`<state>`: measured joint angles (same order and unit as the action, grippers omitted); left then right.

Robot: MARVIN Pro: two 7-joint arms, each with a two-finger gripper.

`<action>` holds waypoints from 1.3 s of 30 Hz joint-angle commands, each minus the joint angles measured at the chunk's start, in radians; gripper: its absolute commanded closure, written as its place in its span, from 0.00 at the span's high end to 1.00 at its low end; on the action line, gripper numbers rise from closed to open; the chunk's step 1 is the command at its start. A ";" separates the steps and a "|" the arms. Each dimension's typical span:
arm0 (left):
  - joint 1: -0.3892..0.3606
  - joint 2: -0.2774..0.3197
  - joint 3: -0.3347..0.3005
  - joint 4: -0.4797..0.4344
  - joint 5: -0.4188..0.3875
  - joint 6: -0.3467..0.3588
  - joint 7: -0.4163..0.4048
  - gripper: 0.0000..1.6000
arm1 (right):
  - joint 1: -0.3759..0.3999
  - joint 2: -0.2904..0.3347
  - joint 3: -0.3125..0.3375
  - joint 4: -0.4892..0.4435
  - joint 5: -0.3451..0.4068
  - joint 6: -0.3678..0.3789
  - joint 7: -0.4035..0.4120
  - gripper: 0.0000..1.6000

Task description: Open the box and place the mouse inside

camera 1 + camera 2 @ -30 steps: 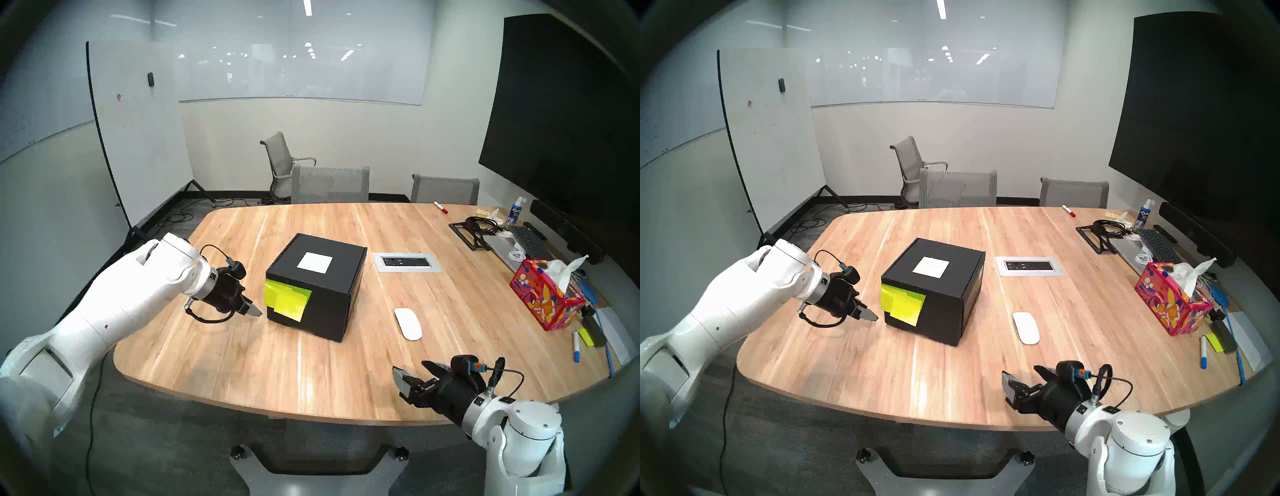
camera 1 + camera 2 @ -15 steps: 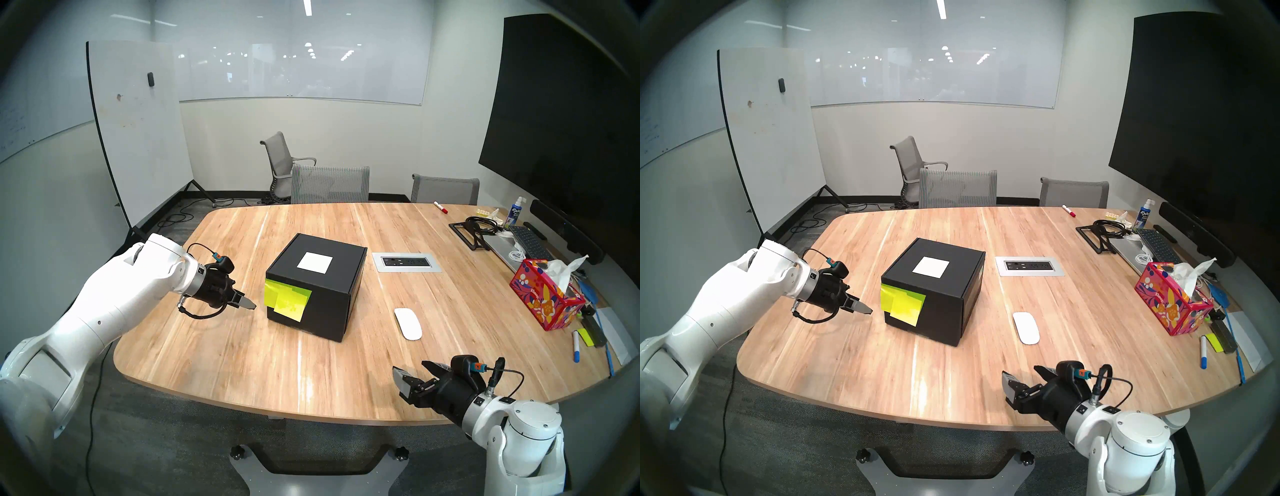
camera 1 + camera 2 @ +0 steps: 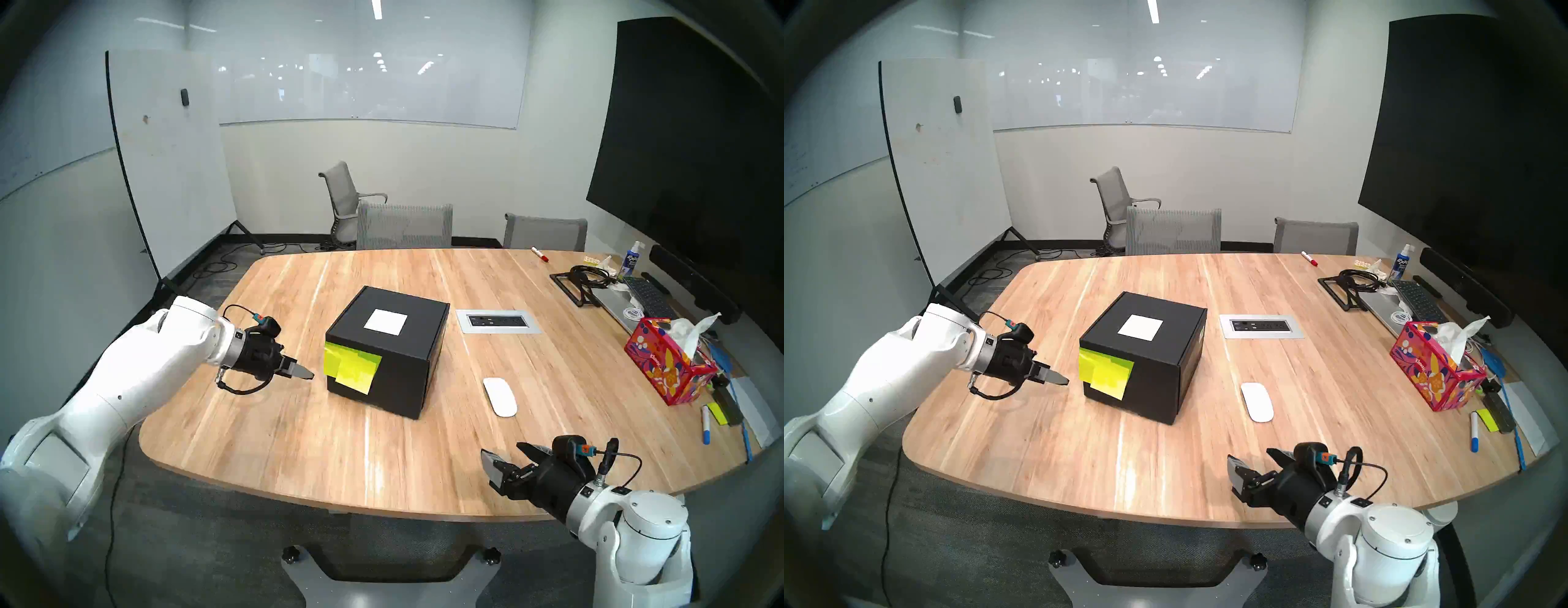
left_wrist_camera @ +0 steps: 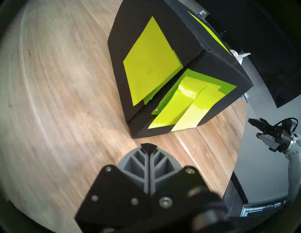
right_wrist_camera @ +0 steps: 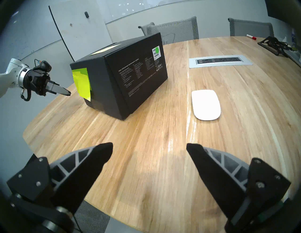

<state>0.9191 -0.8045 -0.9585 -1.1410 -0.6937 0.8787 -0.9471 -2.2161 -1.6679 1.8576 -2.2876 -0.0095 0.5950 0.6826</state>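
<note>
Black and still closed, the box (image 3: 388,348) sits mid-table, its yellow-noted flap facing left toward the left gripper (image 3: 306,373), which is pinched together, empty, just beside it. The mouse (image 3: 499,396) lies right of the box, nearer the wide-spread right gripper (image 3: 507,456).

Left gripper (image 3: 306,373) pointing rightward and slightly down, fingers pressed together, empty. Right gripper (image 3: 505,453) hanging low, jaws spread wide, empty.
</note>
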 commanded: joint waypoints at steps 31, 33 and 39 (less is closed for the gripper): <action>-0.023 -0.025 -0.008 0.065 -0.077 -0.032 -0.042 0.00 | 0.004 -0.002 0.002 -0.023 -0.004 -0.003 0.003 1.00; -0.028 -0.031 -0.004 0.077 -0.080 -0.018 -0.044 0.00 | 0.005 -0.002 0.002 -0.023 -0.004 -0.003 0.003 1.00; -0.022 -0.045 -0.006 0.088 -0.084 -0.041 -0.042 0.00 | 0.005 -0.003 0.002 -0.023 -0.005 -0.003 0.004 1.00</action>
<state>0.9109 -0.8262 -0.9533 -1.0501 -0.7612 0.8539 -0.9697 -2.2151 -1.6720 1.8591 -2.2878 -0.0142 0.5950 0.6868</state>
